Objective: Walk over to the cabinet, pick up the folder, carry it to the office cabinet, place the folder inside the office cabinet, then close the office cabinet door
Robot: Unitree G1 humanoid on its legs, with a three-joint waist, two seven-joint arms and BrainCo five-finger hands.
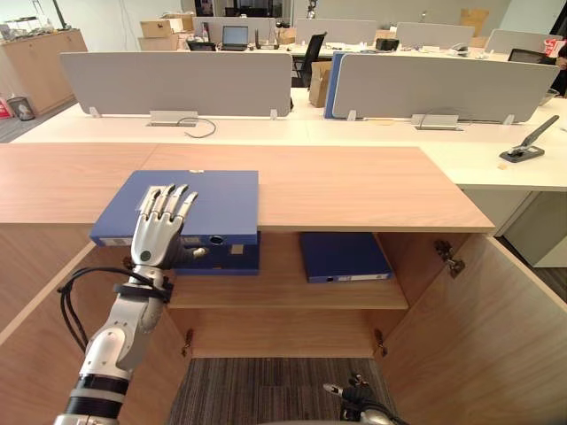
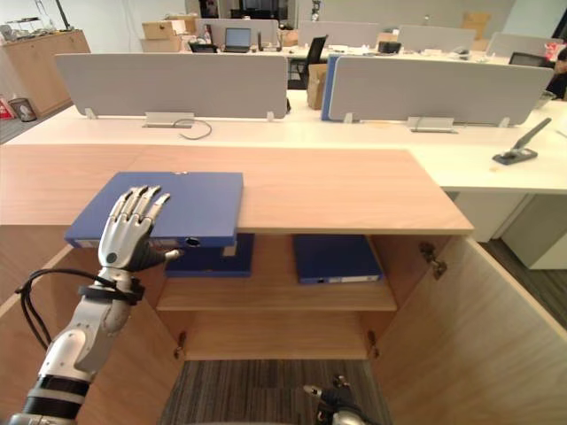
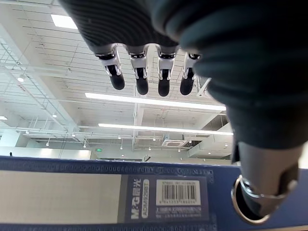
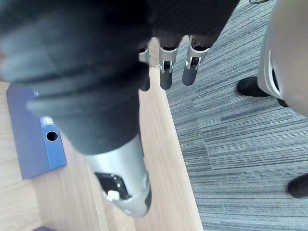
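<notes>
Left hand (image 1: 158, 232) raised at front edge of cabinet top (image 1: 354, 188), fingers (image 3: 142, 79) straight and slightly spread above blue folder (image 1: 213, 199), gap visible between them and the folder in the left wrist view. Thumb (image 3: 263, 190) sits apart from the fingers, down by the ring hole on the folder spine; not curled round anything, nothing pinched. Folder lies flat on the cabinet top, spine toward robot, near side overhanging the front edge. Right hand (image 1: 354, 394) hangs low over grey carpet (image 1: 266, 390), fingers (image 4: 166, 72) loosely straight, holding nothing. Below the top, inner shelf (image 1: 283, 288) carries two more blue folders: one (image 1: 232, 259) directly under the overhanging folder, another (image 1: 344, 257) to its right, apart. Both cabinet doors stand open, right door (image 1: 478, 336) swung out wide. Behind the cabinet, white desk (image 1: 292, 131) with grey divider panels (image 1: 177, 81); black hole punch (image 1: 528, 147) on desk at far right
</notes>
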